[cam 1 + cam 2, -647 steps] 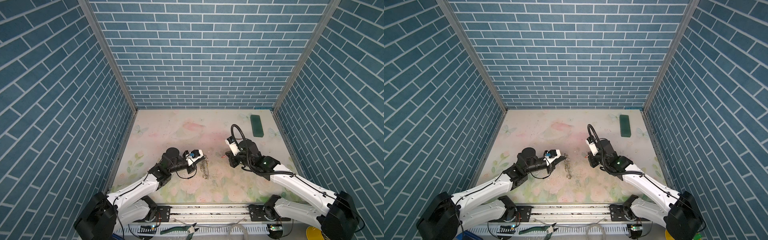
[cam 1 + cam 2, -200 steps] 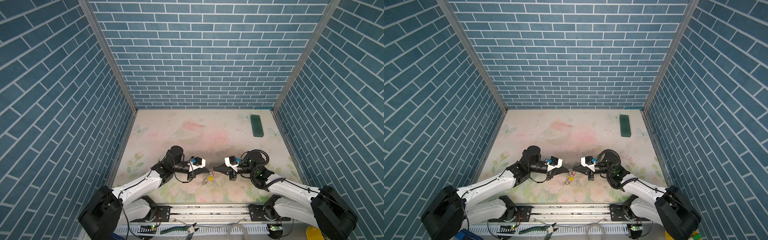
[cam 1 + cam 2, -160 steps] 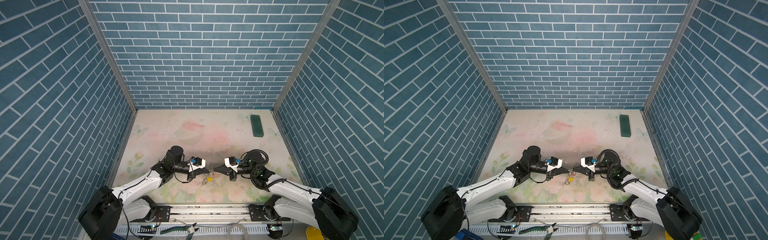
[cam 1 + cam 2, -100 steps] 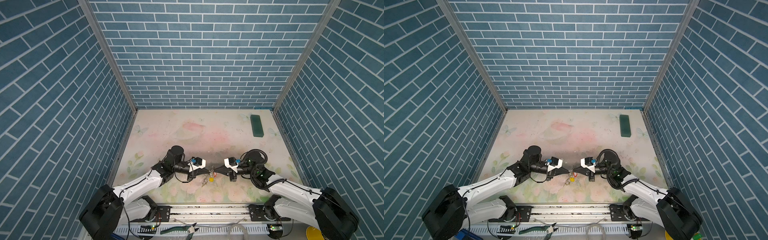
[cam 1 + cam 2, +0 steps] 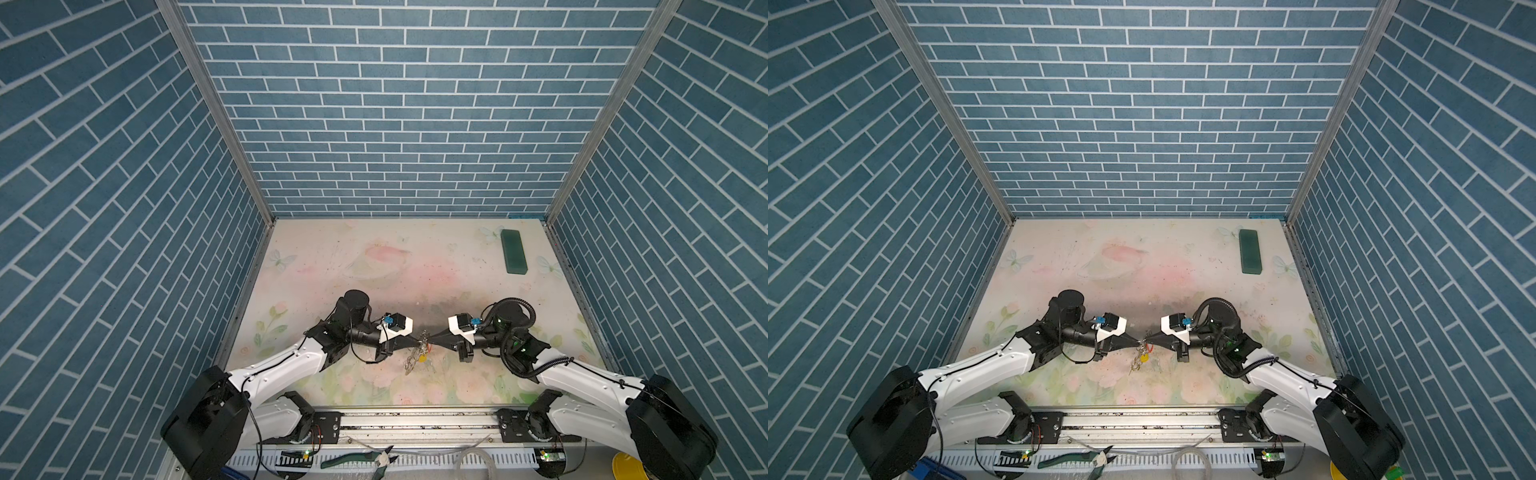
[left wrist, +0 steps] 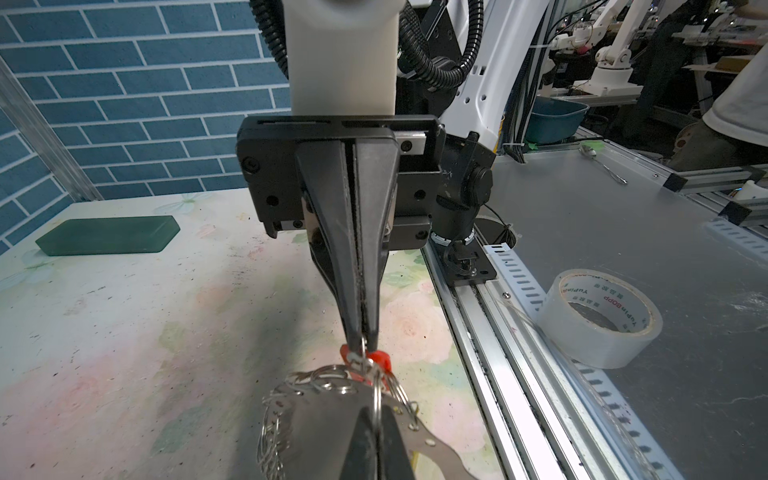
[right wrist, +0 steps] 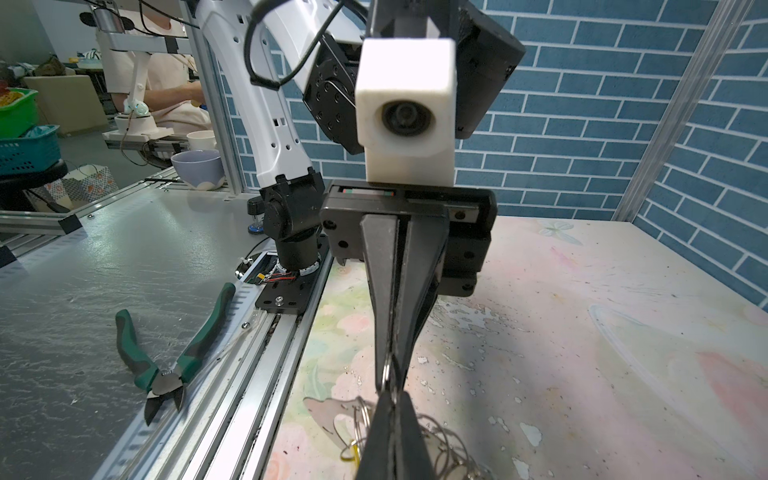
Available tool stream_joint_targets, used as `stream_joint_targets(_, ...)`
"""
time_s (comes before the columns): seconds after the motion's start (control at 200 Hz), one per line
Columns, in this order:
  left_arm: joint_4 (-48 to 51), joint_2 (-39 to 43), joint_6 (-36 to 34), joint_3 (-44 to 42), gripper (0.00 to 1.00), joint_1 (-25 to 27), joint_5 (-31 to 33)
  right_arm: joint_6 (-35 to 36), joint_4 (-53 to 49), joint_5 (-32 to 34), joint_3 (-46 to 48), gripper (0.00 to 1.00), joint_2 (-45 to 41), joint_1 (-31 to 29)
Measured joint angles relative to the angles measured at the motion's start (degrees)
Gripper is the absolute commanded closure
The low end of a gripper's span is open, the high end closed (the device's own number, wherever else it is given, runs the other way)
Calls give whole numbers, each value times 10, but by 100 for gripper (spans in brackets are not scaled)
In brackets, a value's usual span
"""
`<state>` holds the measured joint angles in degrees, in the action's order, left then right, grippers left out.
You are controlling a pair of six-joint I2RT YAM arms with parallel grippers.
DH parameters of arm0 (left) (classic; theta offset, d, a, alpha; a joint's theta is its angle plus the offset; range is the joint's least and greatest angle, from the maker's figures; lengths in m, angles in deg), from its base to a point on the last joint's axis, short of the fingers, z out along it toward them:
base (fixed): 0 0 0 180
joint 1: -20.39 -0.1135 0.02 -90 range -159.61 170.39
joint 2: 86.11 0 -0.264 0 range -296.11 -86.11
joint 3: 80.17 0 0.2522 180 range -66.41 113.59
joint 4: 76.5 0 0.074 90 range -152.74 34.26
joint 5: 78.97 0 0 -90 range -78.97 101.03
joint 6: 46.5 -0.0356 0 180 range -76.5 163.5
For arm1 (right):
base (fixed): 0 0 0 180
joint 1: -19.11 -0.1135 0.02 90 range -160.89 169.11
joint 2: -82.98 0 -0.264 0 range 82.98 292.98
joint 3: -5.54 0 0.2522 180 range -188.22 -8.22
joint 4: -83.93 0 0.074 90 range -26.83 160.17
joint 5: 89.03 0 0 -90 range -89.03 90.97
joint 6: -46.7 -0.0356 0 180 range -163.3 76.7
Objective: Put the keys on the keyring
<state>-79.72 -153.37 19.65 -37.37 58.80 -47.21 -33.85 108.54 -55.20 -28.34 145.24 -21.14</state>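
Keyring (image 6: 316,411) lifted over the tabletop (image 5: 374,257), well apart from the green block (image 5: 513,257), pinched in the tightly closed left claw (image 6: 372,411) to keep it steady. Facing it tip to tip, right claw (image 6: 360,341) clamped on a thin metal ring beside the red key (image 6: 381,358), apparently to work it onto a clip (image 6: 328,379). Yellow key (image 5: 422,355) dangling beneath.

robotics laboratory cell: printed brick panels (image 5: 395,124) enclosing a table (image 5: 374,270), aluminium mounting rail (image 5: 415,419), side cutters (image 7: 203,328), tape roll (image 6: 582,345), further robot arms (image 6: 611,58) visible beyond.
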Motion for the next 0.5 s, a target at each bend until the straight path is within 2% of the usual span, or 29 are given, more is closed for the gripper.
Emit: stream_joint_targets(0.5,5,-2,0,4,100,0,0,0,-3,-3,0,100,-6,-3)
